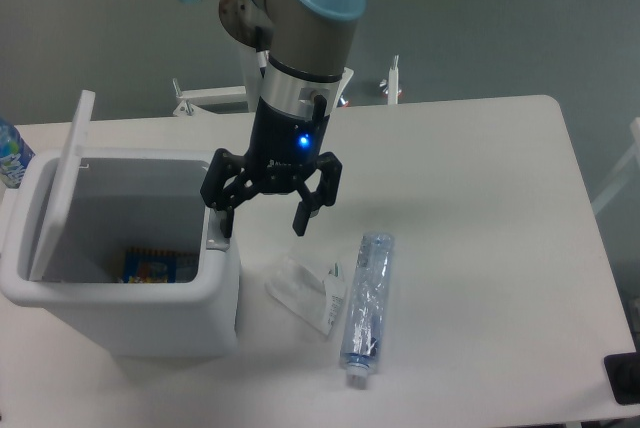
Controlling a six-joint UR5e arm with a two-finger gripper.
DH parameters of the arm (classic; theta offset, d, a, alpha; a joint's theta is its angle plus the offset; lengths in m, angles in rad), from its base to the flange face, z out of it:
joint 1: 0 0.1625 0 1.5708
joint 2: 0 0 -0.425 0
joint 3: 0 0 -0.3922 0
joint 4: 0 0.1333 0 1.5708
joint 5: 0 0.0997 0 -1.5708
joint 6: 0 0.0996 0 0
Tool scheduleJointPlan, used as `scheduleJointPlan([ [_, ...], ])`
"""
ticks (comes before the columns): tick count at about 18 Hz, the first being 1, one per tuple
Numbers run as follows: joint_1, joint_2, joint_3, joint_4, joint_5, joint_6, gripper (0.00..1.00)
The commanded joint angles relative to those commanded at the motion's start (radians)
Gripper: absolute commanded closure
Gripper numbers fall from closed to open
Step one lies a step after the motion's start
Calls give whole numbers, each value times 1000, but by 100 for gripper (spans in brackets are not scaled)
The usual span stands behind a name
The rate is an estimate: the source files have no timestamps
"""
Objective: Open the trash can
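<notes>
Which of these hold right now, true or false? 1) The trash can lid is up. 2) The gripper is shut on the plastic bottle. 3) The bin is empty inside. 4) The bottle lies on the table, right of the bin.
1) True: the trash can has its lid swung up at its left side.
2) False: the gripper is open, at the bin's right rim; the plastic bottle lies free.
3) False: a colourful packet lies at the bottom.
4) True.
</notes>
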Motion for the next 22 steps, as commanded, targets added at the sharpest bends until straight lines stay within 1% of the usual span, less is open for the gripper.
scheduleJointPlan([
  [2,0,3,18,0,-2,0,0],
  [4,0,2,55,0,0,5,0],
  [7,9,-14,139,2,6,8,0],
  [8,20,-17,169,2,12,12,0],
  [10,57,-17,205,6,26,37,0],
  [14,152,-5,213,0,48,93,0],
  [15,163,-3,213,-2,49,121,0],
  [18,192,-3,201,-9,55,256,0],
  [20,204,-2,181,-17,67,334,0],
  [22,212,-2,158,-21,121,467,0],
])
